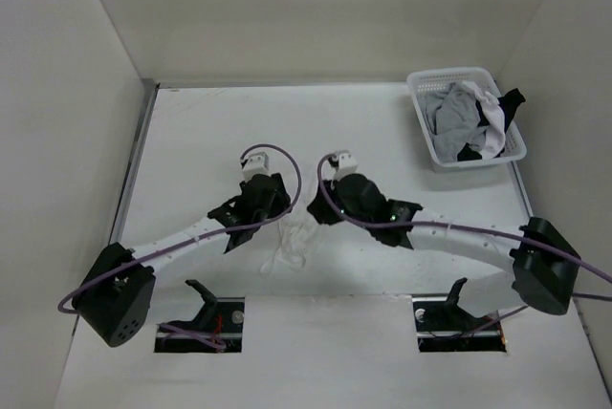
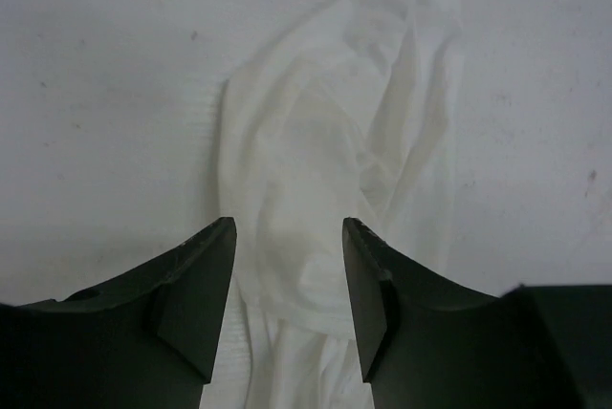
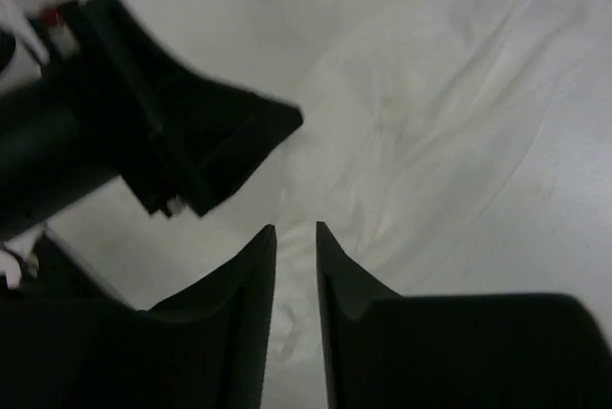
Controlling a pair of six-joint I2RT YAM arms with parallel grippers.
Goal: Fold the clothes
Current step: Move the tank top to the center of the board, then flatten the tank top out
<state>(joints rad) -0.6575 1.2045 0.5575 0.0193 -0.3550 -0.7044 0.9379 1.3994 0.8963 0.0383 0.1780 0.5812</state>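
The clothes point(image 1: 290, 245) are one white garment lying crumpled on the table between my two grippers. In the left wrist view the thin fabric point(image 2: 335, 141) runs up from between my fingers in a long bunched fold. My left gripper point(image 2: 289, 237) is open and straddles that fold, low over it; from above it point(image 1: 279, 210) sits at the garment's left top. My right gripper point(image 3: 296, 232) has its jaws a narrow gap apart, with the white cloth point(image 3: 430, 122) showing through and beyond them. In the top view it point(image 1: 317, 208) hangs at the garment's right top. The left gripper point(image 3: 172, 141) shows close by in the right wrist view.
A white lattice basket point(image 1: 449, 75) stands at the back right with grey, black and white garments point(image 1: 464, 113) piled in it. Two cutouts point(image 1: 201, 323) point(image 1: 459, 323) with arm mounts lie at the near edge. White walls close in the table on three sides.
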